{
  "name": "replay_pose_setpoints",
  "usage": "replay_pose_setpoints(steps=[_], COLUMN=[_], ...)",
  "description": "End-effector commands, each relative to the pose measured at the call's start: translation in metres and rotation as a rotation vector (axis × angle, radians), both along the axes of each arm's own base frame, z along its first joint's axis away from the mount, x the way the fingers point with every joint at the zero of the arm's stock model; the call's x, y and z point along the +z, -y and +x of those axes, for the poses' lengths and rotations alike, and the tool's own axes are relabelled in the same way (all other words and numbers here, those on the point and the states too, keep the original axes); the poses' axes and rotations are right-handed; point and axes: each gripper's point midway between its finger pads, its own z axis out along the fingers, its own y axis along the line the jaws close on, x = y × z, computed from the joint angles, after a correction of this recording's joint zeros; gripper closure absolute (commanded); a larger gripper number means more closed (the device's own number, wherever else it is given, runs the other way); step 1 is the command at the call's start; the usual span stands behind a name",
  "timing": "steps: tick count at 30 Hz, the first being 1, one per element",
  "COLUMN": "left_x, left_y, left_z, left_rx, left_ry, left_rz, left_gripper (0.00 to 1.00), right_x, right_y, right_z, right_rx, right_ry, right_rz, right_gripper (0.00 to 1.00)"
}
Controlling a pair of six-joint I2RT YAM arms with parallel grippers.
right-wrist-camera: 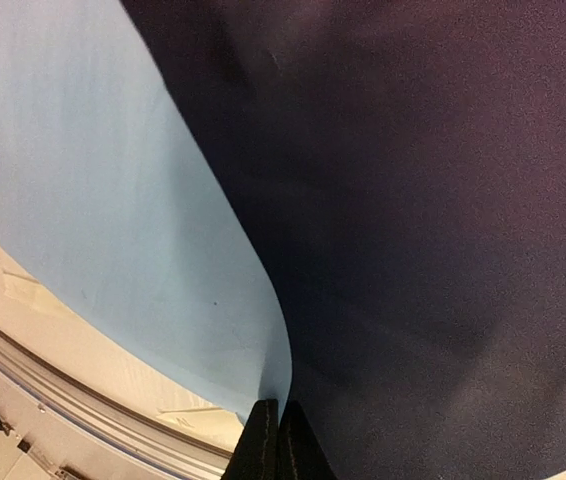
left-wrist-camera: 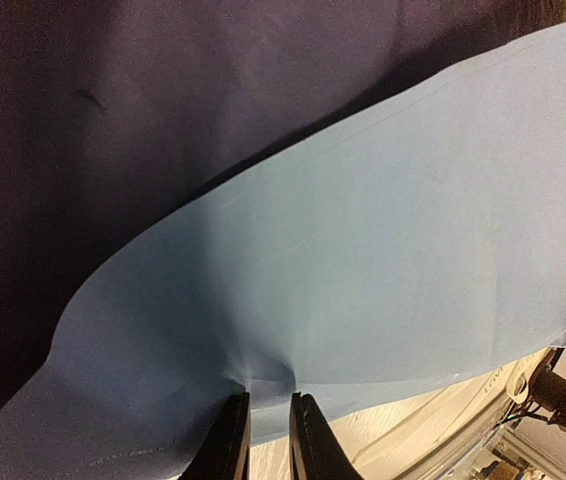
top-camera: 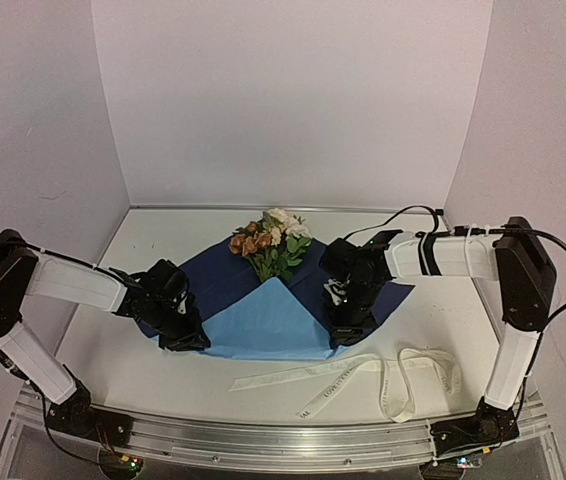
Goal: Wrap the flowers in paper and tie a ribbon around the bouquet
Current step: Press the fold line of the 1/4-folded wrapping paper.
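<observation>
1. ok, the only wrapper in play is the paper (top-camera: 263,325). it lies spread on the table (top-camera: 143,370) mid-frame, dark blue face up, with a light-blue flap folded up into a triangle at lower centre.
2. contents: the flowers (top-camera: 271,243) lie on the dark face at upper centre, with the blooms toward the top of the frame. the stems run down to the flap's tip; can't tell if they go under it.
3. left gripper (top-camera: 185,335) sits at the lower-left edge of the sheet. its fingers (left-wrist-camera: 228,440) are nearly together with a thin gap, around the light-blue edge but not yet pinching it, and the paper puckers at the tips.
4. right gripper (top-camera: 348,330) sits at the lower-right edge of the sheet. its fingers (right-wrist-camera: 263,440) are pressed flat together on the fold line where light blue meets dark.
5. the ribbon (top-camera: 363,375) lies loose on the table at lower right, below the paper. it is looped at its right end and is in neither grip.
6. writing: there are faint printed letters along the ribbon; i can make out LOVE, the rest is hard to read.
</observation>
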Motion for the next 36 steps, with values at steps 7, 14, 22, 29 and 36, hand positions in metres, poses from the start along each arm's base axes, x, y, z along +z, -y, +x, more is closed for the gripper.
replay_pose_setpoints(steps=[7, 14, 22, 29, 36], left_x=[-0.017, -0.026, -0.027, -0.027, -0.026], left_y=[-0.029, -0.037, -0.039, -0.039, -0.038], left_z=[-0.011, -0.016, -0.017, -0.017, -0.016], left_rx=[0.063, 0.079, 0.087, 0.101, 0.104], left_ry=[-0.018, -0.031, -0.028, -0.028, -0.028], left_rz=[0.115, 0.138, 0.144, 0.136, 0.132], left_gripper=[0.91, 0.96, 0.98, 0.99, 0.99], right_x=[-0.019, -0.026, 0.006, 0.044, 0.030], right_y=[0.032, 0.042, 0.053, 0.031, -0.052], right_z=[0.024, 0.036, 0.044, 0.031, 0.001], right_rx=[-0.012, -0.033, -0.022, 0.064, 0.162], right_ry=[-0.004, 0.020, 0.124, 0.298, 0.310], right_rz=[-0.225, -0.276, -0.284, -0.216, -0.013], right_gripper=[1.00, 0.96, 0.58, 0.49, 0.61])
